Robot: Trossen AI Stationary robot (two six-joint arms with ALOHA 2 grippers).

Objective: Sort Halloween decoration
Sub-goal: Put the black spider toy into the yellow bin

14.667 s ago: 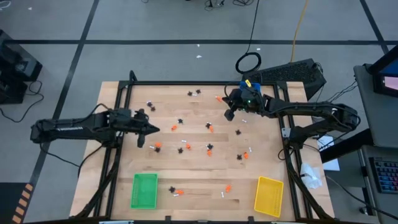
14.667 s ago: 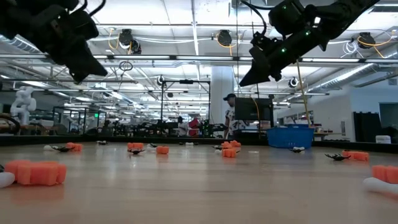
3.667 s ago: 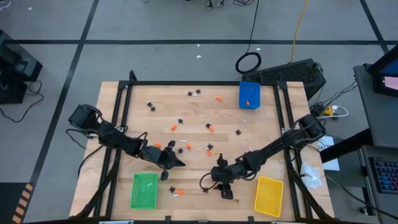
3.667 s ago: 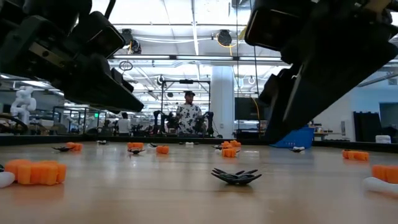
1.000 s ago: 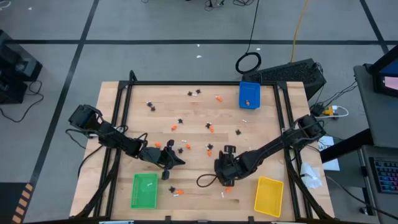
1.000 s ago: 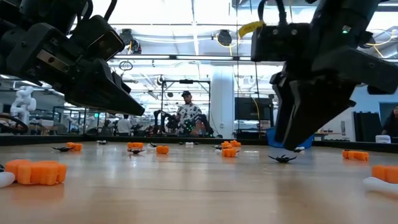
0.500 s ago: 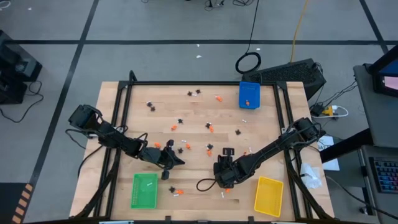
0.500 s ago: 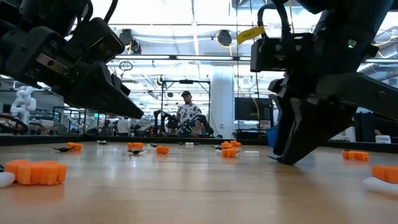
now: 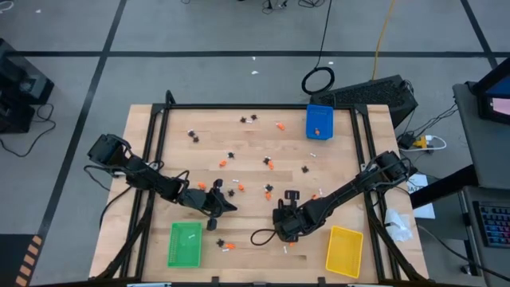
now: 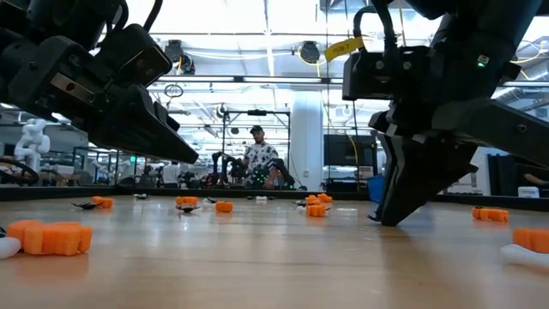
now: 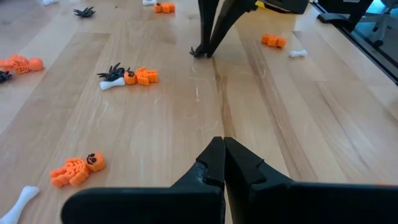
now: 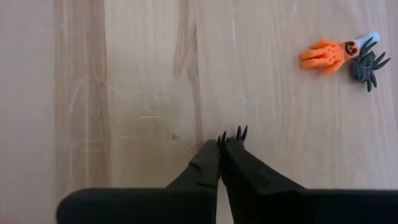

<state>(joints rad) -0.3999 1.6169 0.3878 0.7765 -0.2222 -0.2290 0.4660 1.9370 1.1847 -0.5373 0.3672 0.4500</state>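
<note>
**Black spider pinched at the table**

Black and tiny, a spider [image 12: 231, 134] sits right at the tips of the right gripper [image 12: 221, 149]. Only its thin legs poke out past the closed fingers, so the gripper looks shut on it, low on the wooden table [image 9: 255, 163], lower middle of the high view. The spider looks very light and a bit bendy, probably easy to flick away. Its legs are thin, so the body is the best place to pinch.

More Halloween decoration lies spread over the middle and top of the table: orange lumps, black spiders and white bones. In the right wrist view an orange lump [image 12: 324, 53] touches another spider [image 12: 367, 67] at the upper right.

The left gripper [image 11: 222, 163] is shut with nothing in it, hanging left of middle in the high view.

The green tray [image 9: 185, 244] at the lower left has a small white piece in it. The yellow tray [image 9: 345, 250] at the lower right looks bare. The blue tray [image 9: 319, 121] at the upper right holds an orange piece and something white.
</note>
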